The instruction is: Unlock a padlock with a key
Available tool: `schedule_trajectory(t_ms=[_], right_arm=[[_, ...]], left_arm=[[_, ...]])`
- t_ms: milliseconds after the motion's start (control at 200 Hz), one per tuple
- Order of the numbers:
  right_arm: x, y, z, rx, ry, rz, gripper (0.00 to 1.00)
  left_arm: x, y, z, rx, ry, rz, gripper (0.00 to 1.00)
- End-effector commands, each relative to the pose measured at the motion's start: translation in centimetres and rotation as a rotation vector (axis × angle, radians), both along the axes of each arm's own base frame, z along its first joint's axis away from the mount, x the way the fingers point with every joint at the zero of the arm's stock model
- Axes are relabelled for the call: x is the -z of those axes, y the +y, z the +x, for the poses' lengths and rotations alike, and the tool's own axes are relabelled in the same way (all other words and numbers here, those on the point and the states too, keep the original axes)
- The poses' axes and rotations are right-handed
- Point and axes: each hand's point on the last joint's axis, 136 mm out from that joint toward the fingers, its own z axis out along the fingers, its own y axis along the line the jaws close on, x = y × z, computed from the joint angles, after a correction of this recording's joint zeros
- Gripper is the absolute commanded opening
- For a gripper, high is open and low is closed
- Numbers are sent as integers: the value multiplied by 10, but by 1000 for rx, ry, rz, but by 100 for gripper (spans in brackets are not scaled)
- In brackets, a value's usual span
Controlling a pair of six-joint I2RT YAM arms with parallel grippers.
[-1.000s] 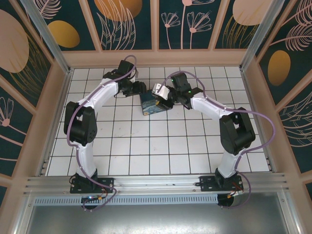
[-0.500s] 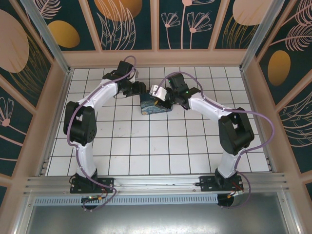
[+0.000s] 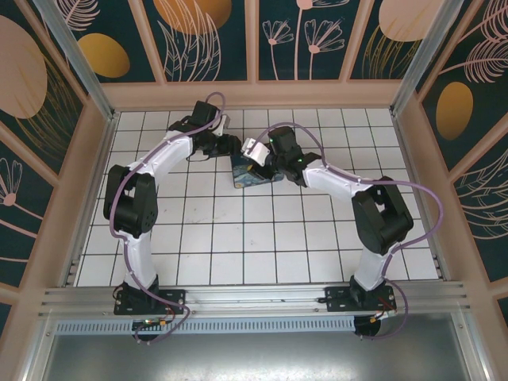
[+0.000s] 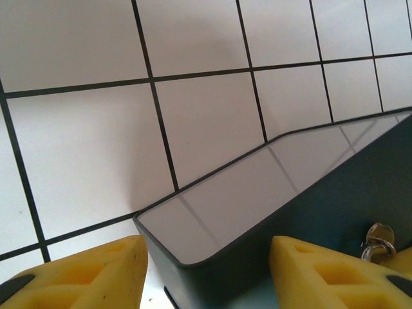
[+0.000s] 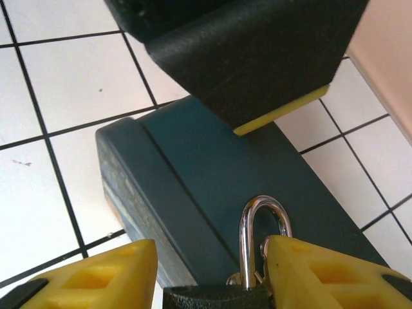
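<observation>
The padlock [image 5: 245, 251] stands against the dark blue box [image 5: 212, 174], its silver shackle upright and its black textured body at the frame's bottom edge. My right gripper [image 5: 209, 277] is open, its yellow fingers wide on either side of the padlock, and the right finger touches the shackle. My left gripper [image 4: 209, 277] is open and straddles a corner of the box [image 4: 335, 199]. A small silver loop [image 4: 378, 237] shows at that view's lower right. From above, both grippers [image 3: 232, 147] [image 3: 258, 164] meet over the box [image 3: 252, 179]. The key is hidden.
The white tiled floor [image 3: 238, 230] spreads in front of the box. Wooden rails and patterned walls [image 3: 254, 94] close the back and sides. One black, yellow-padded finger of the left gripper [image 5: 257, 58] hangs just above the box in the right wrist view.
The right arm has swung left and drawn closer over the box. The left gripper has edged slightly right. The box has barely shifted.
</observation>
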Motion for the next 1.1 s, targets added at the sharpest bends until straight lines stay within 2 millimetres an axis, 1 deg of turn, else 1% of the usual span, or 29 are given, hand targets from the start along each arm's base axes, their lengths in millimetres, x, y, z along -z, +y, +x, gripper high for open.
schedule_trajectory(t_ms=[0,105,245,310,380,460,540,666,751,801,856,891,926,1016,1036,1096], right_arm=[[-29,-9,18,90,-97,44,45],[-33,-18,20,104,-99,37,45],[-45,-27,13,90,-154,21,52],[-45,-32,10,81,-177,-2,54],[-43,-35,8,71,-199,-19,54],[-39,-36,6,59,-207,-32,48],[-37,-37,6,55,-207,-47,46],[-43,-38,7,55,-207,-17,38],[-40,-37,8,49,-197,-25,37],[-39,-39,8,50,-197,-32,34],[-38,-40,6,42,-190,-38,29],[-39,-41,6,43,-187,-35,28],[-39,-42,5,38,-174,-30,28],[-52,-40,0,29,-164,20,29],[-54,-39,-2,22,-161,27,32],[-59,-37,-10,-9,-154,35,43]], left_arm=[[21,2,-21,29,79,40,53],[24,6,-21,14,85,47,52],[25,15,-18,-16,90,37,50],[23,16,-16,-18,84,37,50],[22,14,-16,-12,84,30,50],[22,12,-17,-4,88,23,50],[23,14,-16,-8,89,32,50],[23,14,-16,-11,87,30,50],[21,14,-16,-11,84,27,49],[21,14,-16,-12,84,29,49],[19,14,-15,-12,80,29,49],[19,14,-15,-12,79,30,49],[18,14,-15,-12,78,29,49],[18,14,-14,-11,79,29,49],[18,14,-14,-12,78,28,49],[17,14,-13,-10,77,28,49]])
